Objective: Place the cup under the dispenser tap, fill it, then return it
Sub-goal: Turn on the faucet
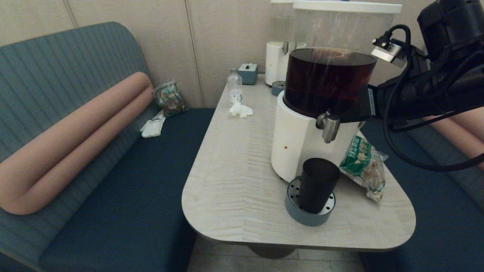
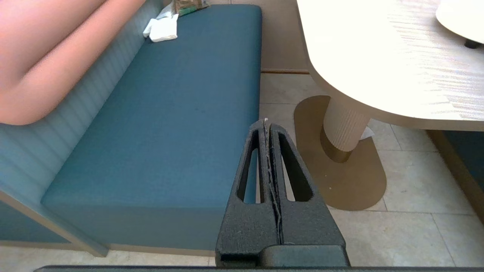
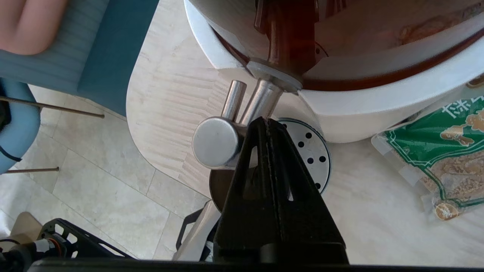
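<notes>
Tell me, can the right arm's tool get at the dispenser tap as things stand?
Probably yes. The right tool, shut, sits right beside the dispenser tap, with nothing between them. The cup stands lower, on the drip tray, out of the way.

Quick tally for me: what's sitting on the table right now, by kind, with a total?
Dispensers: 2, dark one, clear one
Cup: 1
Drip trays: 2, under the cup, far one
Snack bag: 1
Bottle: 1
Tissue box: 1
Tissue wad: 1
Total: 9
</notes>
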### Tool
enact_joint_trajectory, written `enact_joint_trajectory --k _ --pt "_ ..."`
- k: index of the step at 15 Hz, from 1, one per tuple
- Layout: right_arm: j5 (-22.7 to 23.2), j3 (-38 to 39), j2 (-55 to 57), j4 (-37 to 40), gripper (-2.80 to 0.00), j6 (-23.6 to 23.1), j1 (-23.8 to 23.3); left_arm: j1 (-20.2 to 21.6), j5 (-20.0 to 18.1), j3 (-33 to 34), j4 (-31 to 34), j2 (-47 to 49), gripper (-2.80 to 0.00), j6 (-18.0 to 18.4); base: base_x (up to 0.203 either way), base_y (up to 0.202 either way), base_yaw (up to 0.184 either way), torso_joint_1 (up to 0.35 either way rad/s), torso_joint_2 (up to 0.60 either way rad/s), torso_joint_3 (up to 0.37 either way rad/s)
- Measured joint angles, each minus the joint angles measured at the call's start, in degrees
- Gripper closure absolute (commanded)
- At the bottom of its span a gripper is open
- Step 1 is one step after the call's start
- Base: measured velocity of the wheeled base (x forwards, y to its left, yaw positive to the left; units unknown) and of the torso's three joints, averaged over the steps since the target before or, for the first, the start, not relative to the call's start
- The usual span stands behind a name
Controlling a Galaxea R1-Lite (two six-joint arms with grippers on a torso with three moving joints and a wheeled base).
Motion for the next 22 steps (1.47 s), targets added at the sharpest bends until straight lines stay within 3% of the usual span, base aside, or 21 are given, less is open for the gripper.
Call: enact_joint_trajectory --k 16,22 --pt "0.7 -0.6 1.5 -3.9 0.00 -2.2 2.2 0.0 0.0 0.0 0.0 0.0 0.00 0.0 0.000 0.000 0.000 0.000 0.00 0.000" --pt "6.2 0.1 1.0 -4.2 0.00 -4.2 2.4 0.0 0.0 0.0 0.0 0.0 0.00 0.0 0.000 0.000 0.000 0.000 0.00 0.000"
